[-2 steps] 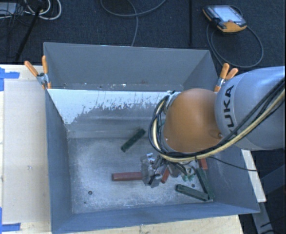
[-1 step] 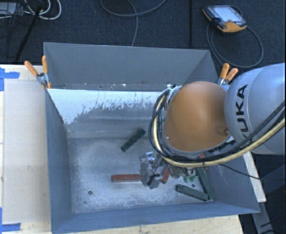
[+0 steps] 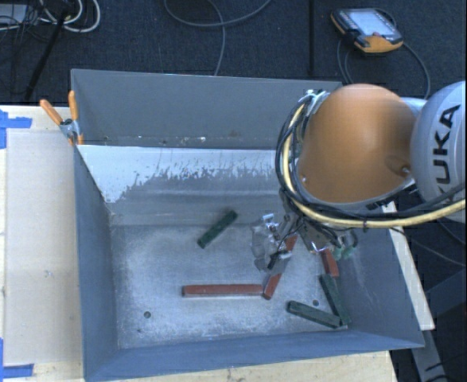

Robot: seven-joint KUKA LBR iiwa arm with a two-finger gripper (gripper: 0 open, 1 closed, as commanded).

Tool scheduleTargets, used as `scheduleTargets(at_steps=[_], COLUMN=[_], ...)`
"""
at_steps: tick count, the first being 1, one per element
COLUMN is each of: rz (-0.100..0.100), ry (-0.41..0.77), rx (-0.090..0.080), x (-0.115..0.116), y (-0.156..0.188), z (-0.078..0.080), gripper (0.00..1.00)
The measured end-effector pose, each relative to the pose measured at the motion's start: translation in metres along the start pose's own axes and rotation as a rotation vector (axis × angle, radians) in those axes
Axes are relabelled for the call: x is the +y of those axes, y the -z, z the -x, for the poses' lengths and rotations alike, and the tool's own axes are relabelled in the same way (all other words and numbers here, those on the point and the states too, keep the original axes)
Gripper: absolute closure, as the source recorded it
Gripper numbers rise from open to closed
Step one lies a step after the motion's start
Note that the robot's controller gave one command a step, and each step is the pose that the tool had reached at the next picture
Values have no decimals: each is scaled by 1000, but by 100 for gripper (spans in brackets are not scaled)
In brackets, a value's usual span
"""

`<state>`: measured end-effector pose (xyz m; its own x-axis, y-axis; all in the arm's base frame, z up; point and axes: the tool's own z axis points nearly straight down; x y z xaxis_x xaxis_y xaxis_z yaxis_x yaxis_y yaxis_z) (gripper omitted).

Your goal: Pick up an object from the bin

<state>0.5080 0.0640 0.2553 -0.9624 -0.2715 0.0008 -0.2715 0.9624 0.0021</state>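
While the gripper (image 3: 271, 245) hangs just over the right end of the long red-brown bar (image 3: 221, 290), I can't tell if it's open or closed. A short red-brown stub (image 3: 272, 285) touches that bar end and is the likely target.

Risks:
- grabbing both bar and stub
- knocking the stub away

Dark green stick (image 3: 217, 228) lies behind the bar. White arm housing (image 3: 448, 146) reads "UKA".

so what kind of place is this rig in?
Probably a robotics lab's bin-picking cell: a KUKA arm reaches into a grey metal bin of loose sticks, with cables trailing over dark carpet behind it.
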Motion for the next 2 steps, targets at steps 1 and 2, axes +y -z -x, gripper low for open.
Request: scheduleTargets(at_steps=[1,2], rz=[-2,-2], ry=[-155,-155], rx=[4,1], x=[68,68], y=[-121,-119], z=[-8,-8], gripper=[0,0])
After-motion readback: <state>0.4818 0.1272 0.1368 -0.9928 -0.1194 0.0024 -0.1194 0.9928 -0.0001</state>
